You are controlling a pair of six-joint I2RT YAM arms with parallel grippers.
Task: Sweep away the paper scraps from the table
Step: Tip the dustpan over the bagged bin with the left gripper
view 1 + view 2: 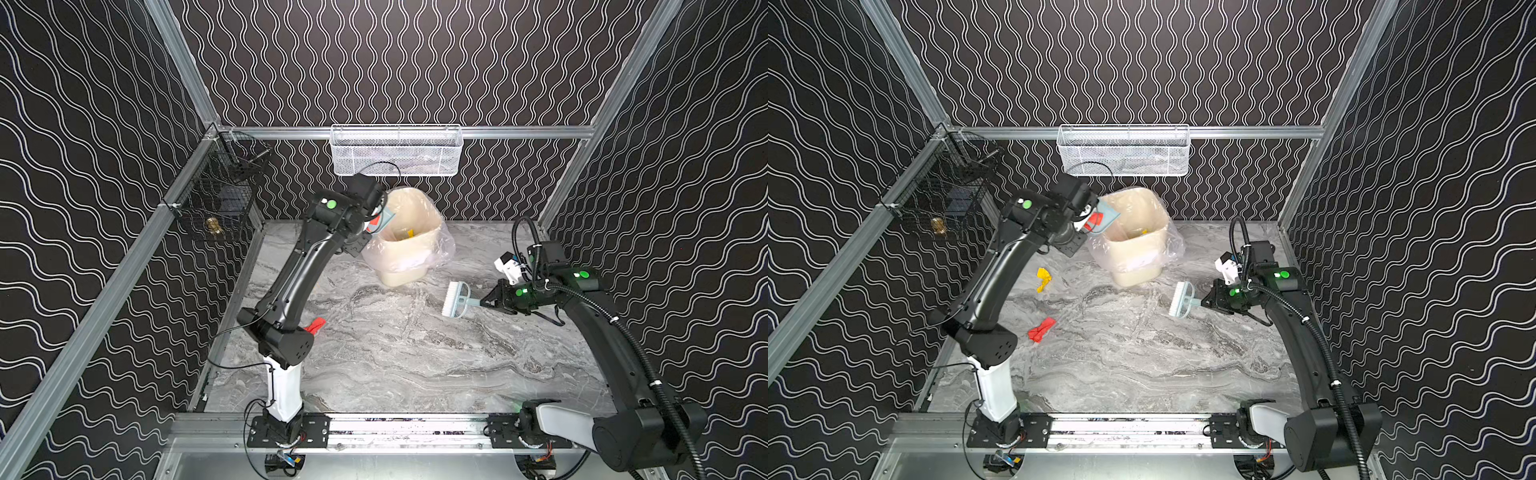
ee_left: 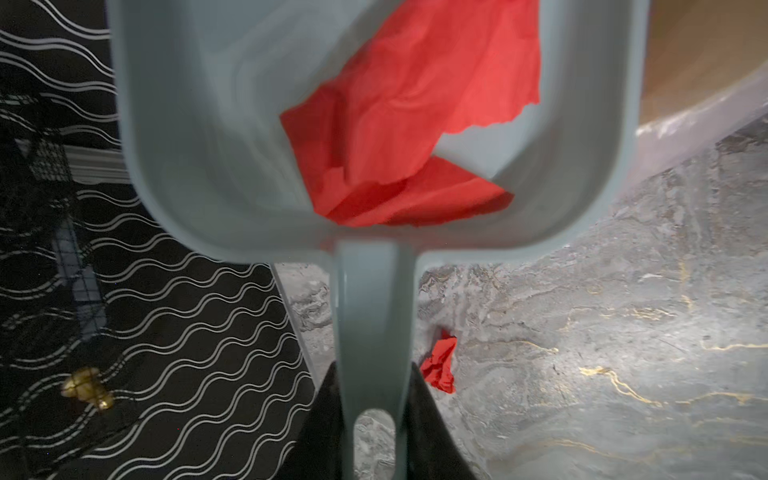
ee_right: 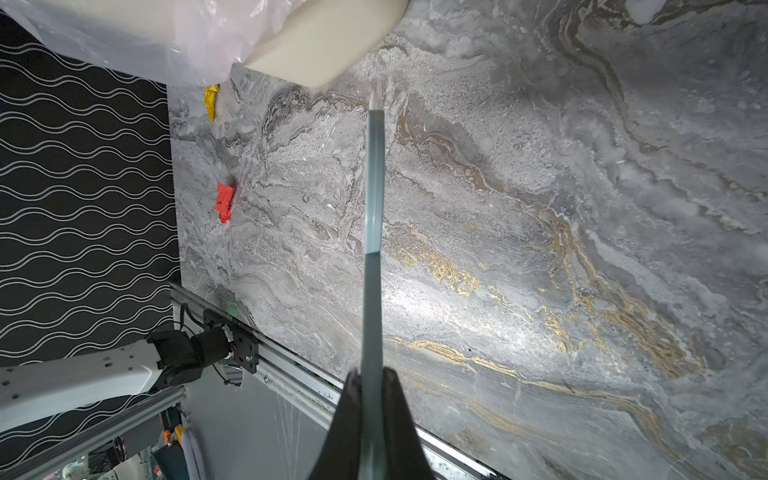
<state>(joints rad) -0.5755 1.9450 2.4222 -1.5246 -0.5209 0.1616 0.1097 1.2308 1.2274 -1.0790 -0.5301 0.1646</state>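
a: what's on the left?
b: the left end effector (image 2: 374, 397) is clamped on the handle of the pale blue dustpan (image 2: 187, 145), raised off the table (image 1: 415, 365) and tipped at the left rim of the cream waste bin (image 1: 409, 249). a crumpled red paper scrap (image 2: 411, 116) lies in the pan.
a: and the other paper scraps?
b: two lie on the table's left side beneath that arm: a yellow scrap (image 1: 1043, 279) near the bin and a red scrap (image 1: 1041, 329) nearer the front, apart from each other. another yellow piece (image 1: 1144, 232) shows inside the bin.
a: the bin?
b: upright at the back middle, lined with a clear plastic bag (image 1: 440, 245).
a: right side?
b: the right end effector (image 1: 485, 302) is closed tight on the handle of the pale blue brush (image 1: 455, 300), just right of the bin's front. the white bristles face the left arm. whether they touch the table, i can't tell.
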